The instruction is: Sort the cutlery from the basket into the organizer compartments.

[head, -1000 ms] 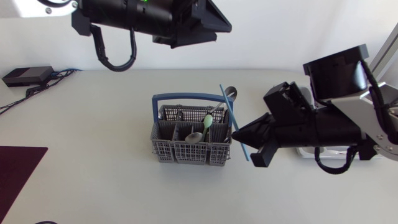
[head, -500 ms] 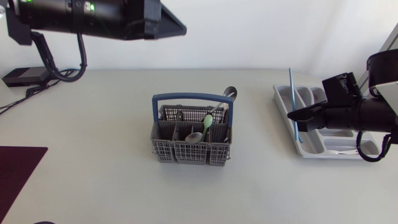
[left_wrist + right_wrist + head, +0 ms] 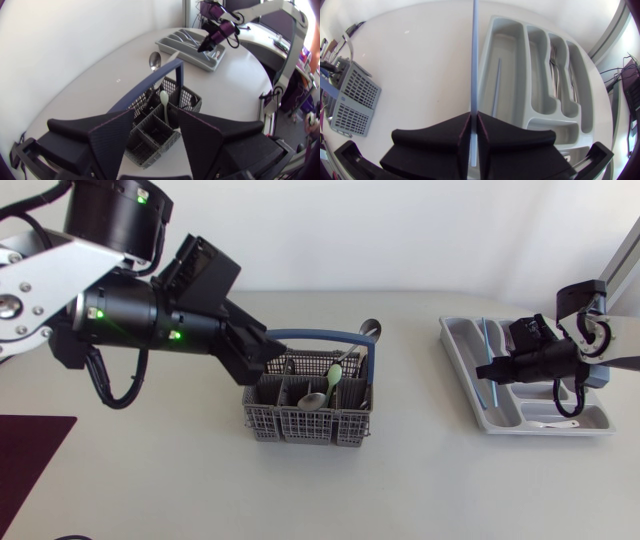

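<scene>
While the right arm was busy, the left arm came down from high up. Now the left gripper [image 3: 156, 119] hangs just over the basket [image 3: 300, 425], near its blue handle [image 3: 320, 333]. Its fingers are wide apart, with nothing in them. The basket has stayed in the same spot on the tabletop [image 3: 150, 480]. The green spoon [image 3: 333, 378] and a grey spoon [image 3: 312, 400] are still in it. I think the left arm is getting ready to pick one.

On the other side, the right gripper [image 3: 474, 117] has carried the blue stick [image 3: 474, 60] away from the basket. It is clamped tight on the stick. The stick now hangs over the tray [image 3: 512, 45], above the slot where another blue stick [image 3: 496, 87] already lies. It looks ready to go down there.
</scene>
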